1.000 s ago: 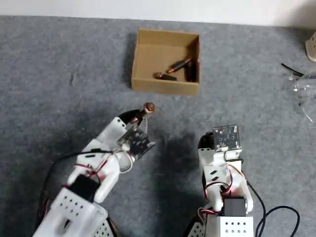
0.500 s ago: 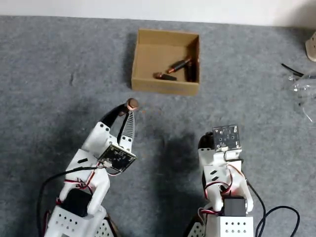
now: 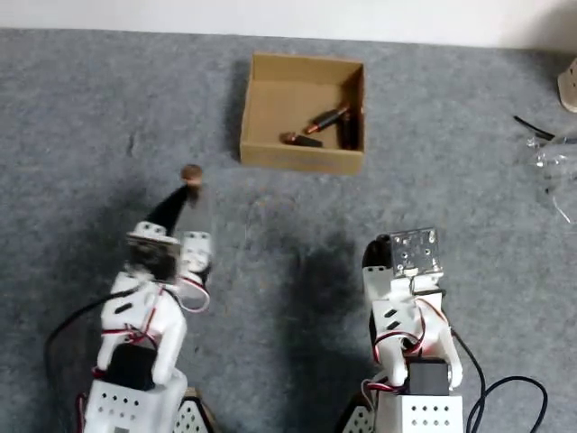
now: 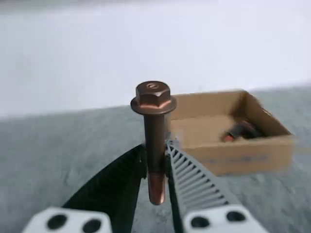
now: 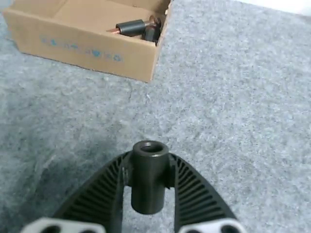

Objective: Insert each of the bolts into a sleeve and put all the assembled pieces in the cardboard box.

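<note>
Grey felt covers the desk (image 3: 90,108), with a white wall (image 4: 146,48) behind it. The left pincer (image 4: 155,148) grips a copper bolt (image 4: 155,124) upright, head up. The right pincer (image 5: 148,162) clamps a black sleeve (image 5: 147,187), standing upright. Ahead of both pincers sits the cardboard box (image 3: 270,95), holding assembled pieces (image 3: 326,118).

The left arm (image 3: 144,316) and right arm (image 3: 406,334) are presenting white plastic link housings around black servo bodies. Thin red, white and black wires (image 3: 192,292) are looping past the joints, and a black cable (image 3: 516,379) is trailing beside the right base. The left tool (image 4: 155,150) and right tool (image 5: 148,167) are showing dark ribbed fingers on white mounts with round holes. A square grey circuit board (image 3: 415,251) is sitting on the right wrist.
</note>
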Controlling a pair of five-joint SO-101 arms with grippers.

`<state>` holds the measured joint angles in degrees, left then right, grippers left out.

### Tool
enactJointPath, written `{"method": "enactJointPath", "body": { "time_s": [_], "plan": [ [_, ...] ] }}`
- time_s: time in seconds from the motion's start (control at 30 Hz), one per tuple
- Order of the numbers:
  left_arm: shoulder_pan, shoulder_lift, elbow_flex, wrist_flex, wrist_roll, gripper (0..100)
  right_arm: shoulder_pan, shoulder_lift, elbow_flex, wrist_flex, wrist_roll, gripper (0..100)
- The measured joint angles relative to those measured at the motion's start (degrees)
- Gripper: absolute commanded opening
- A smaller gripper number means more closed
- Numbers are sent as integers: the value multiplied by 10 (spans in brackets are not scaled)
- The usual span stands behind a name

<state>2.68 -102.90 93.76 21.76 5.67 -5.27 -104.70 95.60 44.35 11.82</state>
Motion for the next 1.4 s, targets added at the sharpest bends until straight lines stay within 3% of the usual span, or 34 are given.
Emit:
{"method": "enactJointPath", "body": {
  "time_s": [0.1, 0.23, 0.53, 0.7, 0.97, 1.23, 1.4],
  "plan": [
    [-49, 0, 0, 0, 48, 7, 0, 0, 0, 0, 0, 4],
    [-60, 0, 0, 0, 62, 7, 0, 0, 0, 0, 0, 4],
    [26, 0, 20, -17, 62, 6, 0, 0, 0, 0, 0, 4],
    [16, 0, 22, -46, 64, 6, 0, 0, 0, 0, 0, 4],
    [-40, 0, 22, -47, 206, 6, 0, 0, 0, 0, 0, 4],
    [-31, 0, 22, -47, 226, 6, 0, 0, 0, 0, 0, 4],
    [15, 0, 22, -36, 244, 6, -76, 0, 0, 0, 0, 4]
  ]
}}
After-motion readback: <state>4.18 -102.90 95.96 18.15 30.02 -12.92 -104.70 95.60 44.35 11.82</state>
